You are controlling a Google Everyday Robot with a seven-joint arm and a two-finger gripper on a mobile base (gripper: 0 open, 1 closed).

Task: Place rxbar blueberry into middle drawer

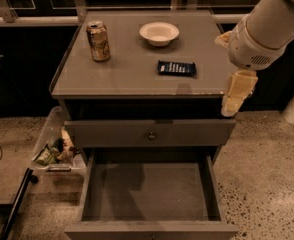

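The rxbar blueberry, a dark navy bar with pale lettering, lies flat on the grey cabinet top, right of centre. The middle drawer is pulled out at the bottom of the view, and its flat grey floor is bare. My gripper, with pale yellowish fingers, hangs from the white arm at the cabinet top's right front corner. It is to the right of the bar and apart from it, with nothing seen in it.
A tan drink can stands at the back left of the top. A white bowl sits at the back centre. A shut drawer front with a small knob lies above the open drawer. A clear bin of wrappers sits on the floor at left.
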